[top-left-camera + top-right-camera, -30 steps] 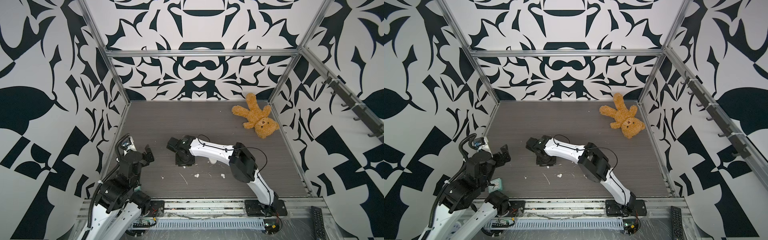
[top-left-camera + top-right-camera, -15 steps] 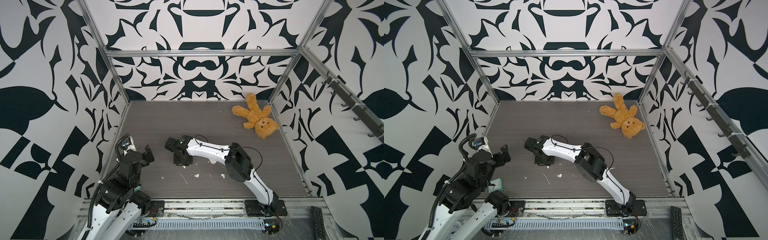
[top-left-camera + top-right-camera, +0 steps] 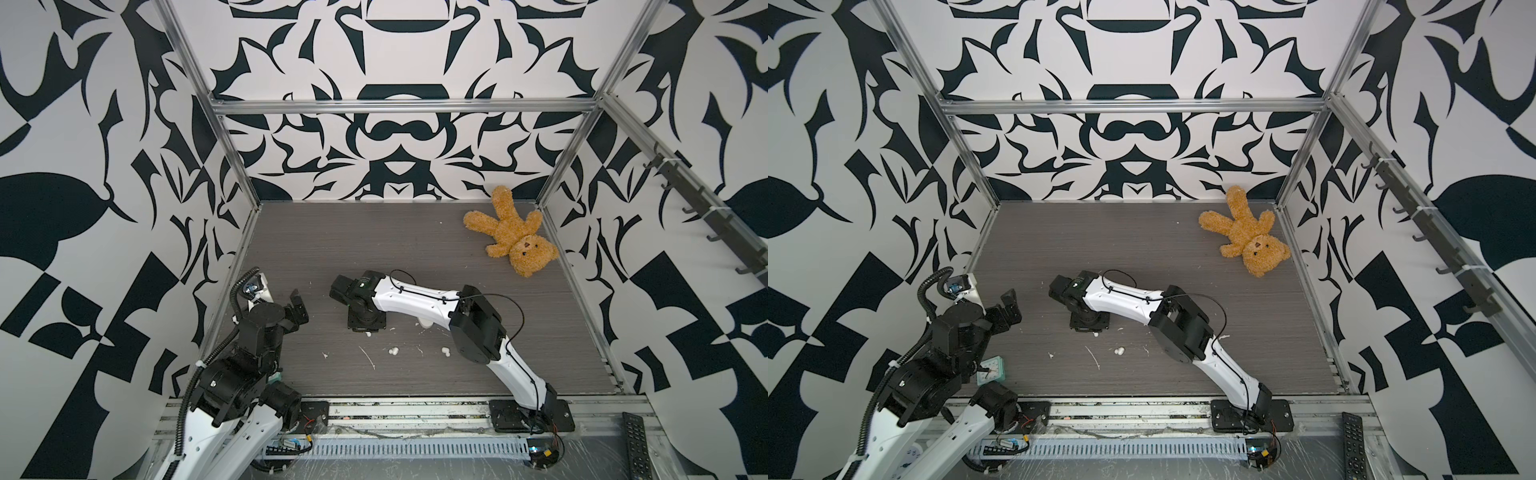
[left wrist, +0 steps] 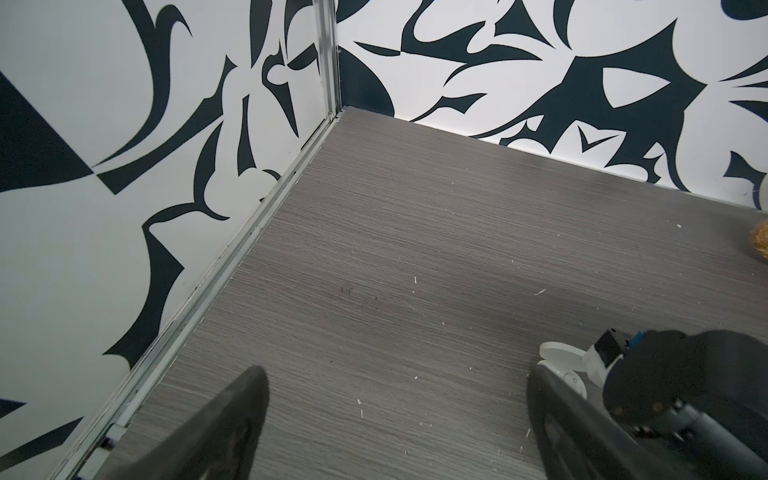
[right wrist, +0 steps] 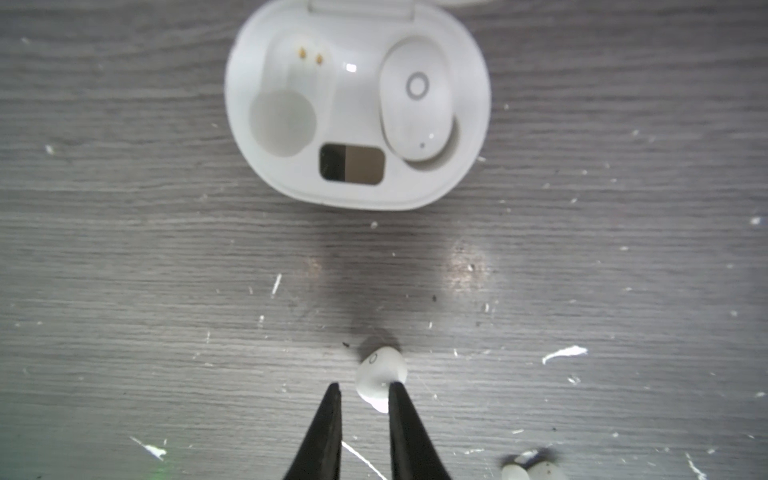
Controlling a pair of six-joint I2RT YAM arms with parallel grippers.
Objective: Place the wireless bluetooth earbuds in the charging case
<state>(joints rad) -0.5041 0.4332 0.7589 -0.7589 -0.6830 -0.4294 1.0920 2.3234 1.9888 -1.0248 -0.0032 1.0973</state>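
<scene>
In the right wrist view the white charging case [image 5: 357,183] lies open on the table. One earbud [image 5: 415,104] sits in one of its wells; the other well [image 5: 286,120] is empty. A loose earbud [image 5: 380,370] lies at the tips of my right gripper [image 5: 363,388], whose jaws stand a narrow gap apart. The bud touches one fingertip [image 5: 397,395] and is clear of the other. Another earbud [image 5: 525,469] lies close by. In both top views earbuds [image 3: 393,351] [image 3: 1119,351] lie in front of the right arm. My left gripper [image 4: 399,415] hangs wide open and empty at the left.
A teddy bear [image 3: 513,232] lies at the back right. A small teal clock [image 3: 991,370] stands by the left arm's base. A white rounded piece [image 3: 424,323] shows under the right forearm. White flecks and a streak [image 3: 368,356] litter the table. A remote [image 3: 636,440] rests on the front rail.
The right arm's wrist and elbow have shifted a little to the left. The left arm has not moved.
</scene>
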